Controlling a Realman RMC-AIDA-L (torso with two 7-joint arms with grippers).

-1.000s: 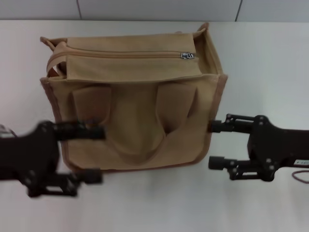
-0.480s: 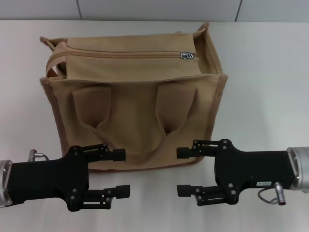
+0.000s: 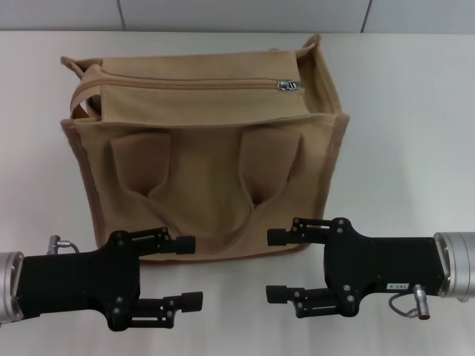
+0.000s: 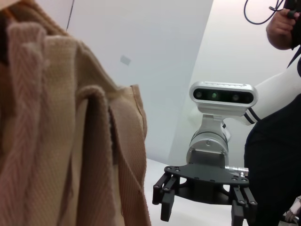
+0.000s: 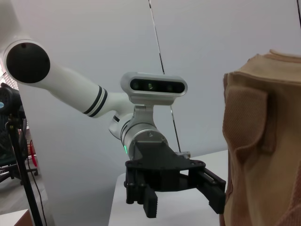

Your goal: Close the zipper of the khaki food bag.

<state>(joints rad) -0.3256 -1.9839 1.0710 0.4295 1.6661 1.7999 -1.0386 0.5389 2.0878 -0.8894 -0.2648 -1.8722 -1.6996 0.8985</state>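
The khaki food bag [image 3: 208, 159] stands in the middle of the white table, its pocket side and looped handle facing me. The zipper [image 3: 193, 84] runs along its top, with the silver slider [image 3: 288, 86] near the right end. My left gripper [image 3: 189, 272] is open and empty, low in front of the bag's left corner. My right gripper [image 3: 272, 265] is open and empty in front of the bag's right part, facing the left one. The left wrist view shows the bag's side [image 4: 70, 155] and the right gripper [image 4: 204, 202]. The right wrist view shows the bag [image 5: 263, 141] and the left gripper [image 5: 183, 197].
The white table [image 3: 408, 126] stretches on both sides of the bag, with a grey wall behind it. A person in dark clothes [image 4: 277, 141] stands behind the right arm in the left wrist view. A light stand [image 5: 19, 155] is off the table.
Both grippers have moved from the bag's left and right sides down toward the table's front edge and inward toward each other. The bag and slider have not moved.
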